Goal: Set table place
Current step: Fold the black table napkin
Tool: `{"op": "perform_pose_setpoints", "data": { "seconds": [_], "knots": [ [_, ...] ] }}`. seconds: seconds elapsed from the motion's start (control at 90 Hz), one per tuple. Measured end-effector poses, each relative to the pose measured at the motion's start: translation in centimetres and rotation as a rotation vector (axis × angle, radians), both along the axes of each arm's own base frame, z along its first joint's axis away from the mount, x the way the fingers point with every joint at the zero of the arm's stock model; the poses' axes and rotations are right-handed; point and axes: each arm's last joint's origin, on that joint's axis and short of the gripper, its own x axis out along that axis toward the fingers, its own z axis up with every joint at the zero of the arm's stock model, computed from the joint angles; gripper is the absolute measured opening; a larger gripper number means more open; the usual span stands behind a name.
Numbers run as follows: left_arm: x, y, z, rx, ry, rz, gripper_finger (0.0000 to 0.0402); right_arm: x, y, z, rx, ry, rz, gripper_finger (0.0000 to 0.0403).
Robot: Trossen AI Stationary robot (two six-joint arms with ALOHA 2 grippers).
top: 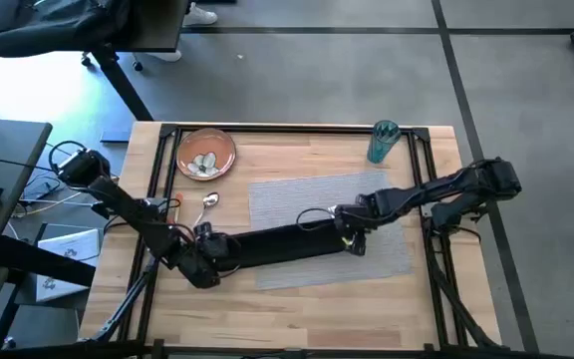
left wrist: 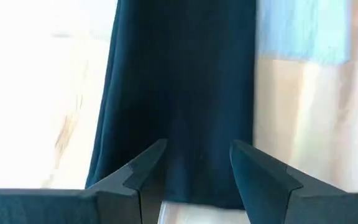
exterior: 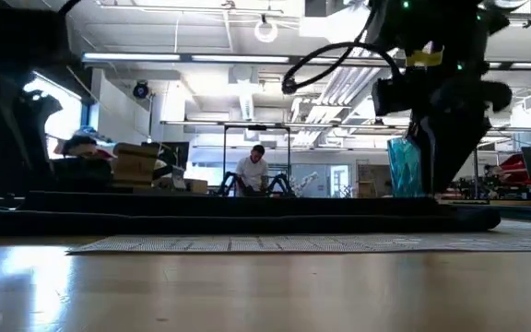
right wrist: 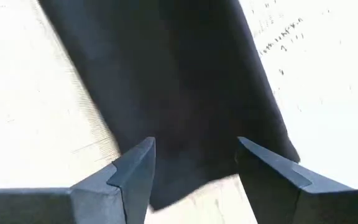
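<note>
A black napkin point(top: 277, 244), folded into a long strip, lies flat across the table. Its right part rests on the grey placemat point(top: 367, 194) and its left end on the bare wood. My left gripper point(top: 207, 249) is low over the strip's left end point(left wrist: 179, 93), open, both fingertips above it. My right gripper point(top: 352, 237) is open the same way over the right end point(right wrist: 166, 81). The low view shows the napkin point(exterior: 247, 217) lying level on the placemat point(exterior: 247, 244).
An orange-brown plate point(top: 205, 155) holding small items sits at the far left, with a spoon point(top: 208, 202) and orange-handled cutlery point(top: 172, 204) just in front of it. A teal cup point(top: 383, 142) stands at the far right. Bare wood runs along the near edge.
</note>
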Motion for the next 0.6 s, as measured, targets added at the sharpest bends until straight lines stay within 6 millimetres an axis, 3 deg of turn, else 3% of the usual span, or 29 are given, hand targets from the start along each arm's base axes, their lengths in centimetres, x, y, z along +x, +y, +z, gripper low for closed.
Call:
{"op": "perform_pose_setpoints", "data": {
  "seconds": [0.156,0.311,0.456,0.6],
  "knots": [
    [2.1,0.4,1.8,0.049,-0.138,0.005,0.0156,-1.4,0.3,1.5,0.057,-0.044,-0.119,0.0201],
    [5.2,2.6,2.4,0.018,-0.221,-0.046,0.0156,-3.9,0.1,1.9,0.129,-0.152,-0.233,0.0201],
    [7.8,4.7,1.6,0.083,-0.247,-0.116,0.0156,-5.8,-0.2,-0.2,0.227,-0.274,-0.386,0.0201],
    [10.0,5.9,-0.5,0.024,-0.241,-0.169,0.0156,-7.1,-0.4,-3.6,0.305,-0.319,-0.532,0.0201]
  ]
}}
